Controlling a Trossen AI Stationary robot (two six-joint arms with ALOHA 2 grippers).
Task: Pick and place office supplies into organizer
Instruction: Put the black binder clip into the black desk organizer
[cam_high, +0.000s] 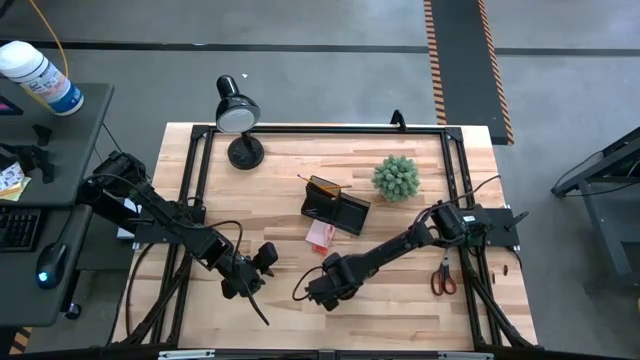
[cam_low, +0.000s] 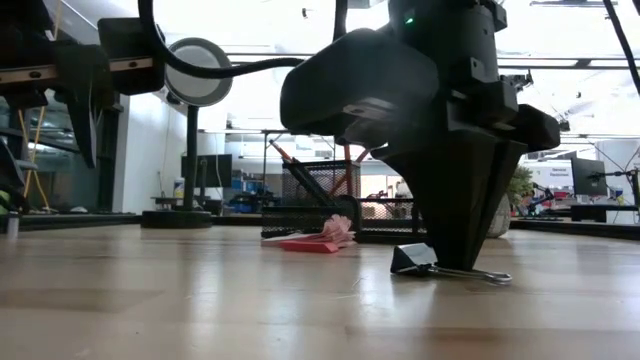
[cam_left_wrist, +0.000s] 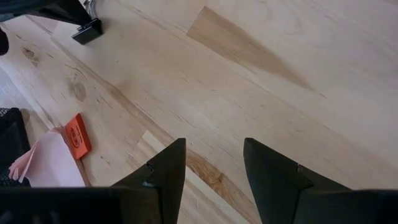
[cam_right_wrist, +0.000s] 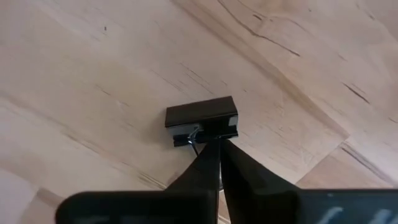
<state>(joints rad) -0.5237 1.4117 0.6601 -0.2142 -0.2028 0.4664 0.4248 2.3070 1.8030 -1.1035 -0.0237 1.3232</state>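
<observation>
A small black binder clip (cam_right_wrist: 201, 116) lies on the wooden table near its front edge, also seen in the low view (cam_low: 415, 258). My right gripper (cam_right_wrist: 216, 142) stands over it, pointing down, shut on the clip's wire handles. My left gripper (cam_left_wrist: 214, 149) hovers open over bare wood to the clip's left (cam_high: 245, 280). The black organizer (cam_high: 335, 205) stands mid-table with pencils (cam_low: 300, 168) leaning inside it. A pink sticky-note pad (cam_high: 320, 235) lies in front of it. Red-handled scissors (cam_high: 443, 277) lie flat on the table's right side. My right gripper pinches the binder clip's wire handles (cam_right_wrist: 198, 133) between its two fingertips, just behind the black body. The fingers (cam_low: 455, 225) come from above, pointing down. The clip rests on the table, with its wire loops (cam_low: 475, 274) lying along the wood past the fingers.
A green spiky plant ball (cam_high: 396, 178) sits right of the organizer. A black desk lamp (cam_high: 238, 115) stands at the far left corner. A small orange-red flat piece (cam_left_wrist: 78, 134) lies beside the pink pad. A black frame (cam_high: 455, 160) borders the table.
</observation>
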